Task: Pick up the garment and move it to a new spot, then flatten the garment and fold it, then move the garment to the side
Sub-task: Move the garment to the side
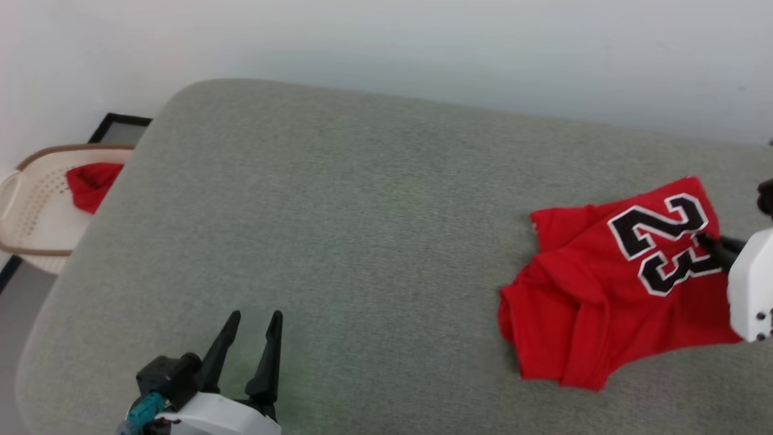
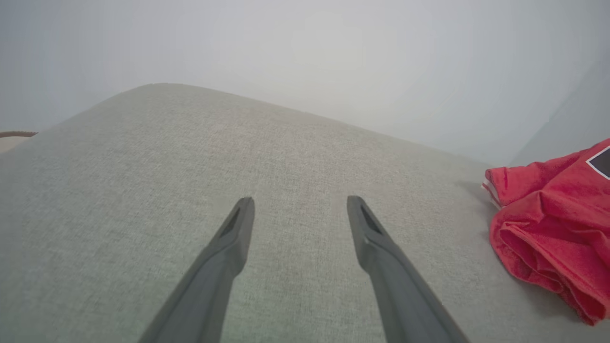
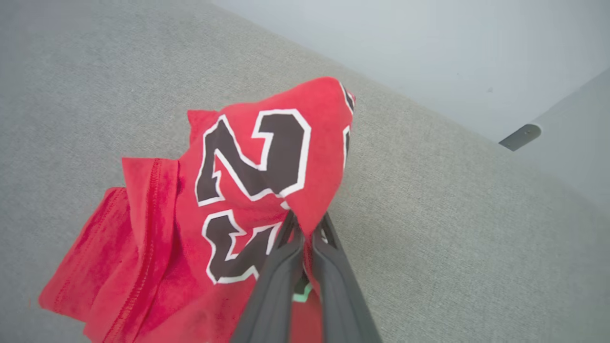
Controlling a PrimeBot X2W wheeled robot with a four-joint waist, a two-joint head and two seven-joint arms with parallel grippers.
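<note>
Nearest, left gripper [image 1: 256, 314] hovers wide open over grey cushioned surface [image 1: 362, 211]; right gripper [image 3: 307, 227] pinches red numbered jersey [image 1: 604, 290], probably to move it.

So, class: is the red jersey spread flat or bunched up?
Bunched up: the jersey lies in overlapping folds, with the right gripper pinching its numbered part.

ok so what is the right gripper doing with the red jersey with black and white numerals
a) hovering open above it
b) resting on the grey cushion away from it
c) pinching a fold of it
c: in the right wrist view the right gripper is shut on a raised fold of the red jersey.
</note>
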